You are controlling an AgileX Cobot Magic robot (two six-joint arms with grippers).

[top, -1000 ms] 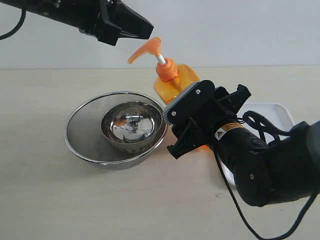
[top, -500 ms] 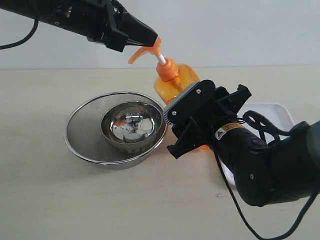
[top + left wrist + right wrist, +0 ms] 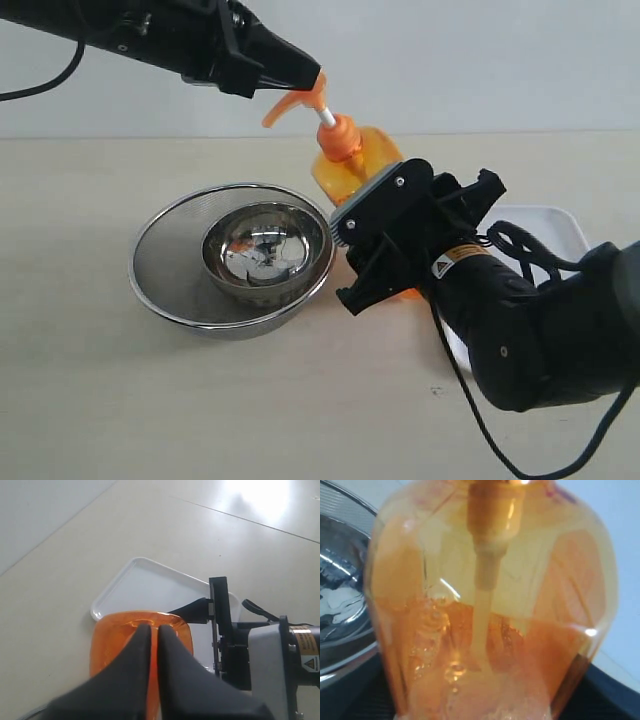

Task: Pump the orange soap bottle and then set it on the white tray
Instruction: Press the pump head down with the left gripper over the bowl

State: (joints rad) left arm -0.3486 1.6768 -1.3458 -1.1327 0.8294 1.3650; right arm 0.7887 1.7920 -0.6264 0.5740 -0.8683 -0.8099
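**Now mind the slip: a narrow tip on a sloped pump head**

Your left gripper [image 3: 308,78] has its fingers pressed together with nothing between them, and that thin closed tip meets the top of the pump head [image 3: 298,101]. The head curves down towards the spout, so a push that is not straight along the white stem could skid off the plastic. The orange soap bottle [image 3: 352,168] already leans a little. A sideways shove could twist it inside the right gripper [image 3: 376,243] or knock it into the steel bowl [image 3: 265,250] and the mesh bowl [image 3: 165,265] around it, which sit just beside it.

The right claw is clamped on the bottle's body, partly spread, holding it between the bowls and the white tray [image 3: 545,225]. The bottle's base is hidden behind that claw, so you cannot tell whether it rests on the table.

The left arm reaches in from high on the left, angled downward. The right arm comes from the lower right, low and roughly level.
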